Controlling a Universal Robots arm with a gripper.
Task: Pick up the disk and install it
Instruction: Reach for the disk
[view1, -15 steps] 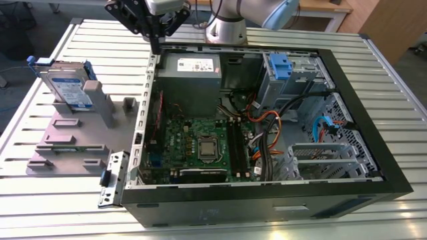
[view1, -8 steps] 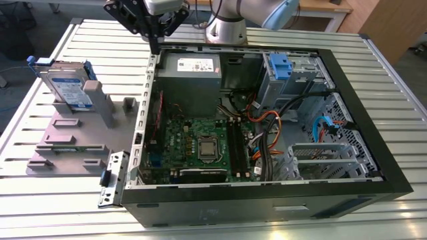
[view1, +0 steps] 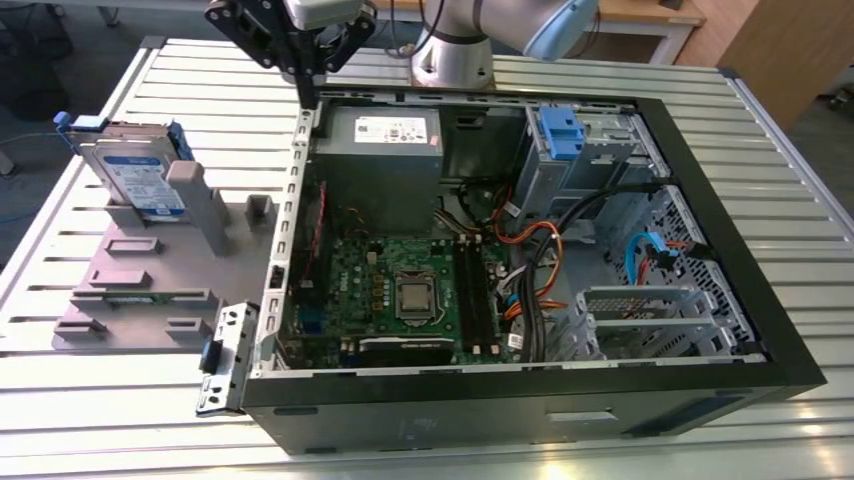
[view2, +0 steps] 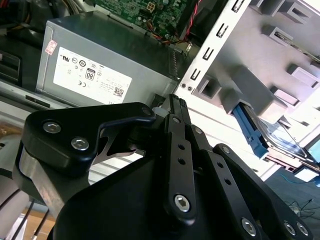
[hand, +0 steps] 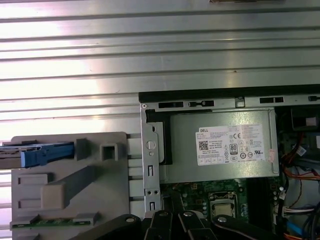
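The gripper (view1: 310, 90) hangs with its jaws closed on nothing above the far left corner of the open computer case (view1: 747, 300), over the grey power supply (view1: 378, 150). The disk (view1: 140, 180) stands on edge in a grey fixture (view1: 134, 280) on the slatted metal surface (view1: 80, 400), at the exterior view's left, well apart from the gripper. In the second wrist view its blue carrier (view2: 250, 132) shows beyond the case wall.
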